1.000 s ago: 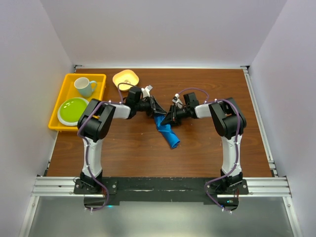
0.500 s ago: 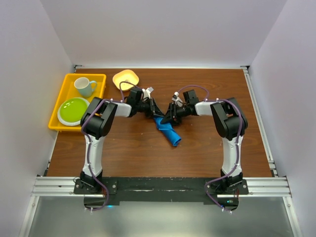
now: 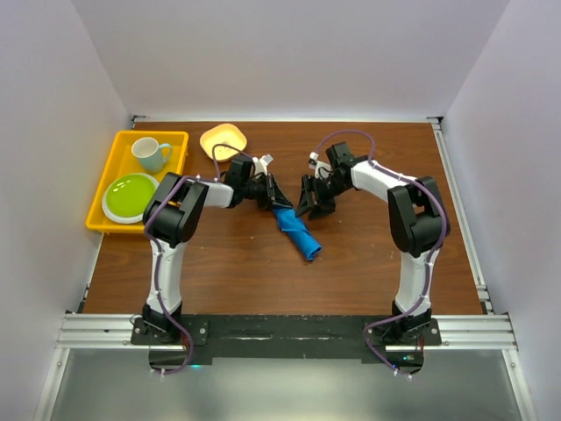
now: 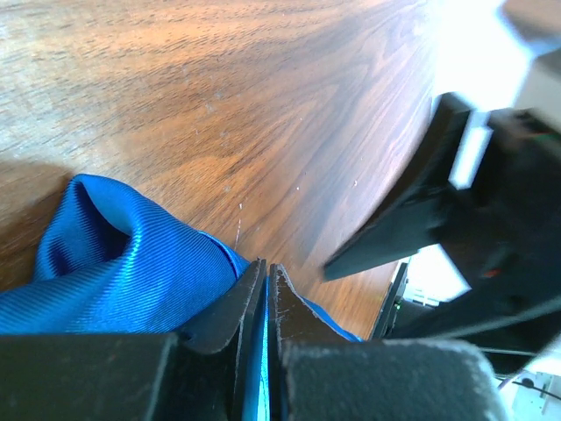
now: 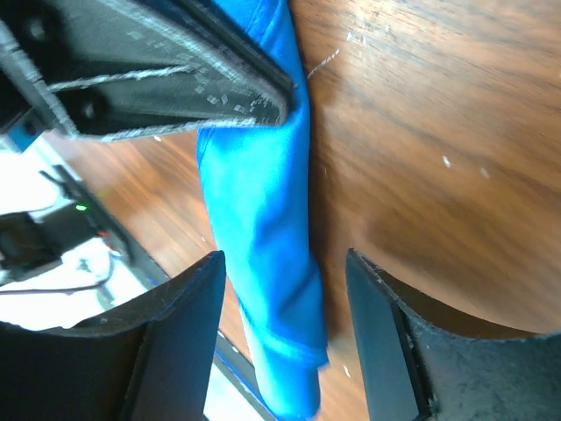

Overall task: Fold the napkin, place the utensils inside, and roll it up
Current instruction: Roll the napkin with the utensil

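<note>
There is one napkin (image 3: pixel 298 232), a bright blue cloth gathered into a narrow roll that lies near the middle of the bench (image 3: pixel 368 263), its length running from 11 o'clock to 5 o'clock in the top view. Two arms stand at the near edge, the left arm (image 3: pixel 171 215) and the right arm (image 3: pixel 412 219), both reaching inward to the roll's far end. The left hand (image 3: pixel 274 195) is at the roll's 11 o'clock tip, and its wrist view shows the two fingers pressed together with a thin fold of blue cloth pinched between them. The right hand (image 3: pixel 311 203) is at about 1 o'clock from the roll, just beside its upper end; its jaws stand apart and grip nothing, and its own camera looks down between them at the blue roll on the wood, though whether a finger touches the cloth cannot be told. At 10 o'clock on the bench sits one yellow tray (image 3: pixel 120 156) holding one pale blue cup (image 3: pixel 150 153) at its far end and one green plate (image 3: pixel 130 196) with a white rim at its near end. One yellow bowl (image 3: pixel 223 140) rests on the wood just beside the tray, at 11 o'clock. The bench is dark brown wood grain with fine scratches, plain white walls (image 3: pixel 289 53) close it in on three sides, and an aluminium rail (image 3: pixel 473 331) runs along the near edge
</note>
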You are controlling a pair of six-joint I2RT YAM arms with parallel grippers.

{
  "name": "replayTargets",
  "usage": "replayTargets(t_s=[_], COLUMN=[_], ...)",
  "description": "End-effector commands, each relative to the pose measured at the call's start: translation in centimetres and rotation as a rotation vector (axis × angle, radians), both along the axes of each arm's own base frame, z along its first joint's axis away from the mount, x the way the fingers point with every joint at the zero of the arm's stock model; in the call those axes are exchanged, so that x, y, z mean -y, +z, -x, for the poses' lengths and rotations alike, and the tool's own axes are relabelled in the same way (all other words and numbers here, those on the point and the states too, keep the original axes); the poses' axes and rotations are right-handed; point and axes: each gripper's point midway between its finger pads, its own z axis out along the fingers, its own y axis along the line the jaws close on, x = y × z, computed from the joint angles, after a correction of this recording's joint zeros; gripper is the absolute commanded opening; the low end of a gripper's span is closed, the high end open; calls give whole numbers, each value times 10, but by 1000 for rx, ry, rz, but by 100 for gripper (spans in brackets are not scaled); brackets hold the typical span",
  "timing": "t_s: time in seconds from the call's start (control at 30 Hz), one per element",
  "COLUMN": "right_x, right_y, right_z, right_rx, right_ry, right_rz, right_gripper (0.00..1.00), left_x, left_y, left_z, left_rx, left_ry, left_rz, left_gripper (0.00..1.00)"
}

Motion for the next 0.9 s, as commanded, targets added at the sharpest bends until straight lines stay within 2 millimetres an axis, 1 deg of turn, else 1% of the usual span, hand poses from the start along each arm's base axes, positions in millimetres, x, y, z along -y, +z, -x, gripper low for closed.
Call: replayTargets(t_s=[0.0, 0.03, 0.07, 0.1, 0.17, 0.2, 0.27, 0.3, 0.37, 0.4, 0.43, 0.5, 0.57, 0.73, 0.87], right_x=[10, 3, -6, -15, -30, -33, -38, -38, -39, -39, -38, -32, -28, -26, -23], right_y=[49, 55, 60, 59, 55, 49, 45, 39, 33, 28, 25, 16, 14, 16, 2], right_z=[-13, -14, -11, -13, -3, -2, 2, 4, 10, 17, 19, 27, 32, 35, 40], right_rx=[141, 147, 135, 129, 93, 80, 70, 63, 41, 23, 16, 3, -12, -14, -40], right_ry=[45, 49, 63, 60, 83, 69, 67, 64, 71, 83, 86, 99, 110, 119, 115], right_rz=[63, 36, -12, -46, -102, -124, -162, -172, -186, -196, -193, -164, -146, -142, -128], right_gripper=[61, 60, 59, 57, 52, 47, 40, 36, 33, 29, 29, 27, 26, 26, 25], left_x=[-5, -4, -3, -3, -2, -2, -2, -3, -3, -2, -2, -2, -1, 1, 3], left_y=[21, 24, 25, 27, 28, 25, 24, 23, 22, 21, 22, 22, 24, 33, 40], left_z=[-12, -12, -13, -13, -14, -14, -14, -14, -15, -15, -15, -15, -17, -22, -23], left_rx=[62, 64, 58, 61, 61, 58, 55, 53, 52, 50, 50, 51, 54, 69, 74], left_ry=[16, 15, 18, 18, 18, 17, 17, 19, 22, 21, 21, 17, 17, 17, 15], left_rz=[0, 6, 11, 15, 18, 15, 13, 11, 12, 12, 14, 13, 14, 25, 36], left_gripper=[10, 10, 10, 10, 10, 10, 10, 10, 10, 10, 10, 10, 10, 10, 10])
